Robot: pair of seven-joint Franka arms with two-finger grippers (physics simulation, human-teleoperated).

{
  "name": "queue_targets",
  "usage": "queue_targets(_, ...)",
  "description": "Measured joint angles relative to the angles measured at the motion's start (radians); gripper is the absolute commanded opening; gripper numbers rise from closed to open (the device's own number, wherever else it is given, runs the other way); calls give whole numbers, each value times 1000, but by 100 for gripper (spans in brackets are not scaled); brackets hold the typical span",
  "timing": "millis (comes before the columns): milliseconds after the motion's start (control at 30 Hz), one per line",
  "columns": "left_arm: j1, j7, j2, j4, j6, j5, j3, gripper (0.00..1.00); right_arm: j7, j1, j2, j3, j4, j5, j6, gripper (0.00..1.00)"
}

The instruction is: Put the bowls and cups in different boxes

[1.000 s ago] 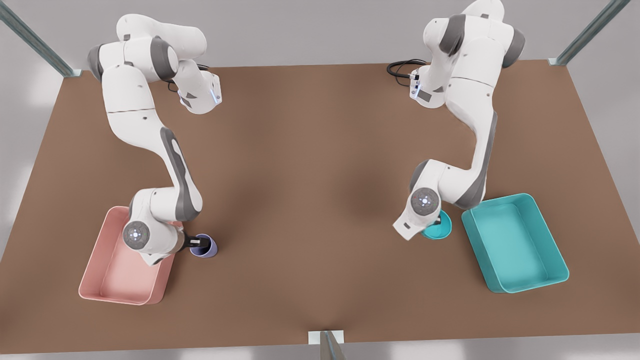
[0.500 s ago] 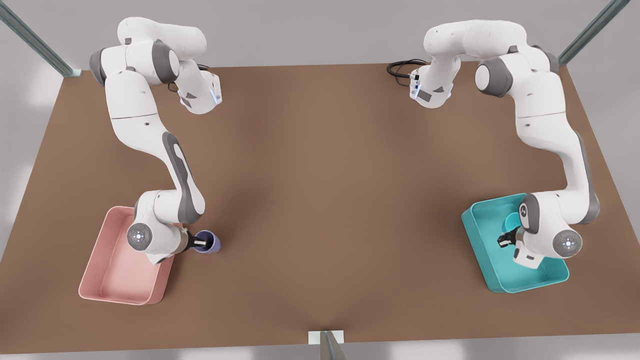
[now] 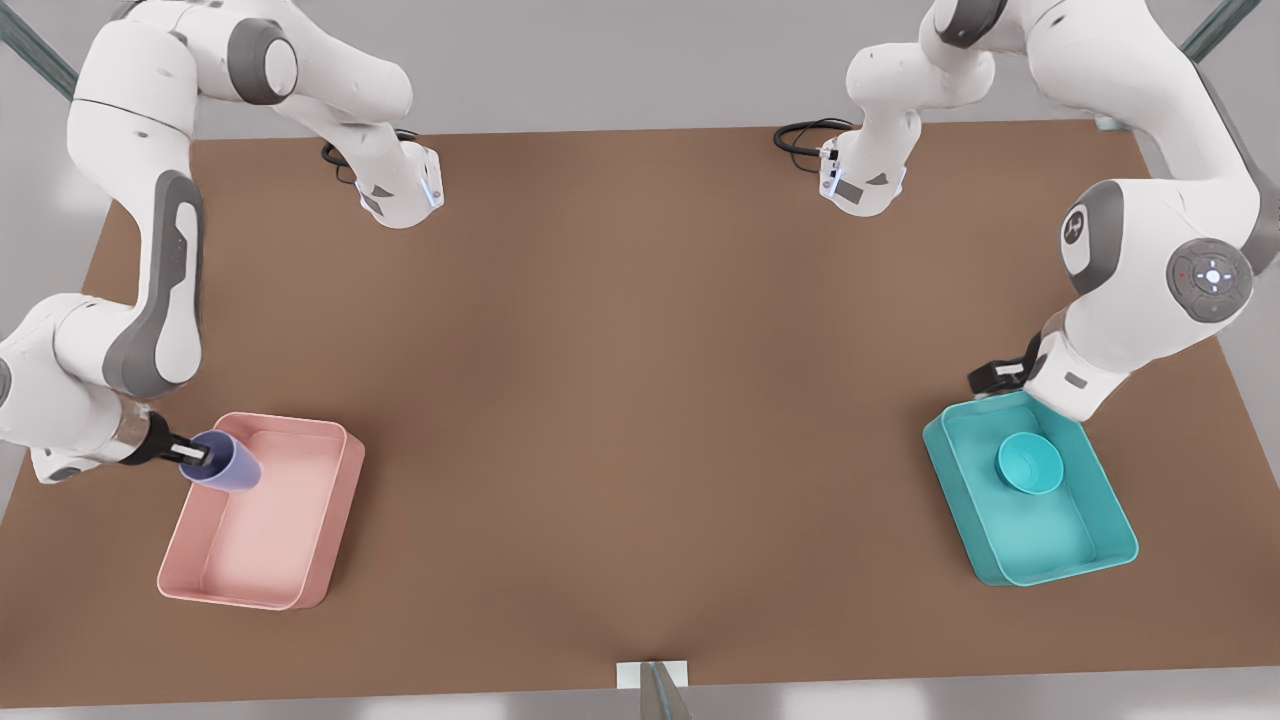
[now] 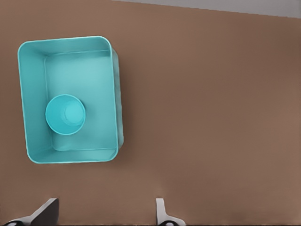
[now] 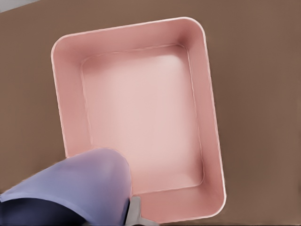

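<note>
The right gripper (image 3: 195, 455) holds the lavender cup (image 3: 222, 463) by its rim between closed fingers, above the pink box (image 3: 335, 500). The left gripper (image 3: 990, 378), fingers spread, hangs over the desk (image 3: 640, 400) beside the teal box (image 3: 1105, 520); the bowl (image 3: 1030, 463) rests inside.

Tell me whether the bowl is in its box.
In: the teal bowl sits upright on the teal box's floor, released.

Both trays, pink (image 3: 335, 520) and teal (image 3: 960, 510), look like smooth plastic with a soft sheen, the teal bowl (image 3: 1030, 463) glossy, the brown surface (image 3: 640, 350) matt.
</note>
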Motion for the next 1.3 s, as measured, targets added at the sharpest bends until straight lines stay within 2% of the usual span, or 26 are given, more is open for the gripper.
queue_targets(267, -7, 69, 4, -5, -98, -19, -26, 100, -151, -10, 273, 3, 148, 44, 66, 21)
queue_targets(467, -7, 103, 4, -8, -116, -19, -28, 100, -229, -8, 369, 24, 166, 96, 141, 21)
queue_targets(500, -3, 107, 5, -10, -116, -19, -28, 100, -238, -8, 373, 25, 166, 100, 149, 71)
queue_targets(533, -3, 112, 6, -10, -116, -19, -28, 100, -245, -8, 376, 25, 165, 100, 156, 100)
queue_targets(800, -1, 138, 17, -13, -115, -20, -28, 100, -265, 1, 330, 27, 160, 83, 163, 100)
queue_targets(967, 1, 150, 26, -13, -113, -20, -28, 100, -285, 35, 118, 24, 157, 100, -13, 100)
queue_targets(1167, 2, 160, 24, -16, -110, -20, -28, 100, -227, 154, -171, 25, 148, 4, -292, 100)
queue_targets(1300, 0, 165, 26, -16, -115, -21, -29, 100, -188, 167, -262, 22, 88, -49, -382, 100)
